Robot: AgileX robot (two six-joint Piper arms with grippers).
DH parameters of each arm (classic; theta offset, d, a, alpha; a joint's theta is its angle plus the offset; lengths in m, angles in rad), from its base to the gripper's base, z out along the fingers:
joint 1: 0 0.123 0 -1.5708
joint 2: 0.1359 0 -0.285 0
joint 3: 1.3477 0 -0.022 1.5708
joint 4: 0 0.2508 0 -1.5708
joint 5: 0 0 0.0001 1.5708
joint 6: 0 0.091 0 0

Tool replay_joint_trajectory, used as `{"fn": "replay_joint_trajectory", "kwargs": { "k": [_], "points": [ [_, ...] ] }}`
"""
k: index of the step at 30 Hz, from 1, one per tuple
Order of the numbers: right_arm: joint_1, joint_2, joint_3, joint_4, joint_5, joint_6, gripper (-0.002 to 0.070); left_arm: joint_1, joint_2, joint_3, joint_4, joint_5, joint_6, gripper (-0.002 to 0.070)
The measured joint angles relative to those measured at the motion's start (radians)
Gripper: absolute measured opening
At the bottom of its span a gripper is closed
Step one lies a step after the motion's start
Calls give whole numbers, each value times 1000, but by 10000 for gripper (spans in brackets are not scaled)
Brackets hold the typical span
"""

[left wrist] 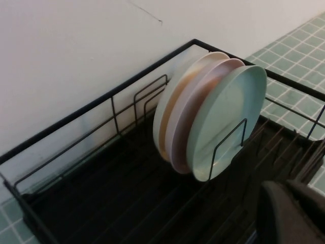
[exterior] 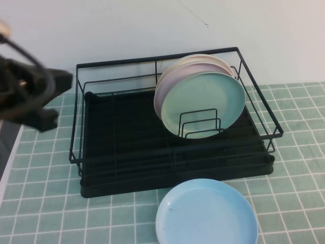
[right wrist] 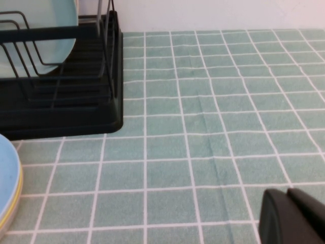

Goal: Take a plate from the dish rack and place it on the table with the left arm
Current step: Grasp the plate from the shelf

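Observation:
The mint-green plate (exterior: 205,104) stands upright at the front of a row of three plates in the black wire dish rack (exterior: 172,152), held by small wire dividers. It also shows in the left wrist view (left wrist: 228,127) and the right wrist view (right wrist: 45,30). My left arm (exterior: 28,91) hovers above the rack's left end, well apart from the plates. The left gripper (left wrist: 292,211) is shut and empty over the rack's tray. The right gripper (right wrist: 293,216) is shut and empty, low over the tiled table (right wrist: 203,127) to the right of the rack; it is out of the high view.
A pale pink plate (exterior: 163,91) and a cream plate (exterior: 203,58) stand behind the mint one. A light sky-blue plate (exterior: 205,213) lies flat on the table in front of the rack, with a yellow rim under it in the right wrist view (right wrist: 7,188). A white wall stands behind the rack.

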Motion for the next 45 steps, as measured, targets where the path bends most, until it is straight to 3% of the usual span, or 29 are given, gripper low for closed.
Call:
{"fn": "replay_joint_trajectory", "kwargs": {
  "k": [8,12,22,27,34,45],
  "points": [
    [0,0,0,0,0,0,-2,-2,226,-171,-79,136,66,-3],
    [0,0,0,0,0,0,-2,-38,322,-259,-63,157,73,26],
    [0,0,0,0,0,0,-2,-249,520,-415,200,27,78,266],
    [0,0,0,0,0,0,-2,-316,608,-421,237,-121,78,385],
    [0,0,0,0,0,0,-2,-359,723,-424,152,-310,59,415],
    [0,0,0,0,0,0,-2,-360,851,-424,-37,-386,60,415]
  ]
}}
